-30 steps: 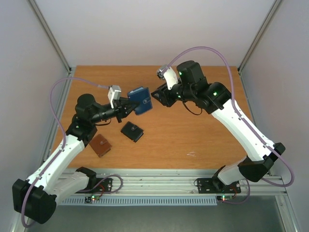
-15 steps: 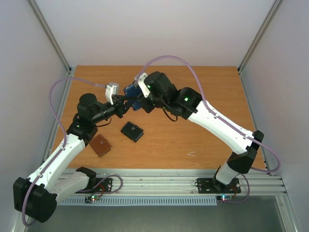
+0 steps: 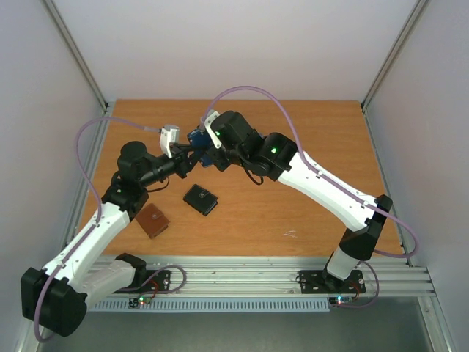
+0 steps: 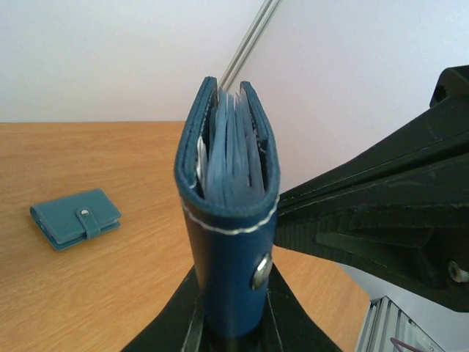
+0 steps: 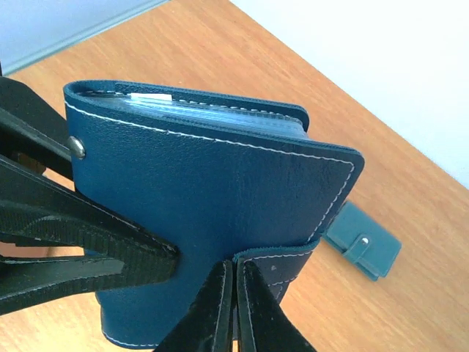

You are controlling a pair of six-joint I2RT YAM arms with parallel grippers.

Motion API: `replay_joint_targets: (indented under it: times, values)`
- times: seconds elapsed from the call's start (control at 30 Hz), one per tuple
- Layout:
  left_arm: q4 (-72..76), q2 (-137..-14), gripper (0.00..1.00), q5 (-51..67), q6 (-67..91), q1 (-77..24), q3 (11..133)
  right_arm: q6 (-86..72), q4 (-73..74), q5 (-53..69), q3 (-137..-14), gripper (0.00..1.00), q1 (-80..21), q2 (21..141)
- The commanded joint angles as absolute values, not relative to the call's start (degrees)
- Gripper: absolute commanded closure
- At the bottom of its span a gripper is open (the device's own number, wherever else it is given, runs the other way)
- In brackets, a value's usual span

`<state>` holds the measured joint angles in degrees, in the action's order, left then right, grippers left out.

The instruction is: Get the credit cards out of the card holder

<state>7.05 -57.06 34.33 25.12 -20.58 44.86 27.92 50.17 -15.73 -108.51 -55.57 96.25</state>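
Pinching card holder (image 5: pixel 212 191), right end effector (image 5: pixel 233 279)

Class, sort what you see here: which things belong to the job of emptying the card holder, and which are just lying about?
Belong: card holder, gripped by left gripper and right gripper.
Lying about: teal wallet, black wallet, brown wallet.

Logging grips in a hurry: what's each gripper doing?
Left gripper: shut on the navy-blue folding leather card holder.
Right gripper: shut on that card holder's snap strap.

Black wallet (image 3: pixel 200 199) blocks table (image 3: pixel 293 205) near card holder (image 5: pixel 212 198).
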Motion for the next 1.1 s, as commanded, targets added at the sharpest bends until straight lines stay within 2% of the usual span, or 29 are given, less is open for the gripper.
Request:
replay_joint_targets:
  times: [0.0,0.2,0.37,0.5,0.6,0.73,0.9,1.0,1.07]
  values:
    - [12.11,-56.58,1.0,37.28,25.4,-20.83,44.75,28.13,51.01,-20.79,-110.08,0.99,-55.28,97.22]
    - [11.87,-56.51,1.0,36.14,25.77,-20.83,44.65,28.47,53.17,-23.1,-108.51,0.99,-53.78,95.68]
    - [11.66,-56.26,1.0,37.66,24.22,-20.83,44.27,27.2,54.89,-21.93,-103.58,0.99,-47.74,91.12]
    - [11.66,-56.16,1.0,40.26,22.97,-20.84,43.92,26.87,56.32,-16.69,-101.12,0.99,-42.61,87.46]
    - [11.51,-56.23,1.0,41.38,22.15,-20.83,43.86,30.89,57.18,-3.06,-99.57,0.98,-40.11,84.46]
    - [10.86,-56.13,1.0,44.16,18.21,-20.83,44.12,33.49,57.51,13.98,-96.88,0.68,-36.73,81.09]
    - [11.14,-55.5,1.0,57.68,8.96,-20.83,46.58,33.67,59.85,29.92,-101.08,0.48,-35.24,81.0]
    - [8.33,-55.64,1.0,53.97,8.25,-20.83,47.15,32.82,59.63,36.56,-103.09,0.37,-35.24,80.59]
    - [6.76,-55.51,1.0,49.64,7.76,-20.83,47.03,29.3,56.9,35.25,-102.99,0.33,-35.48,80.63]
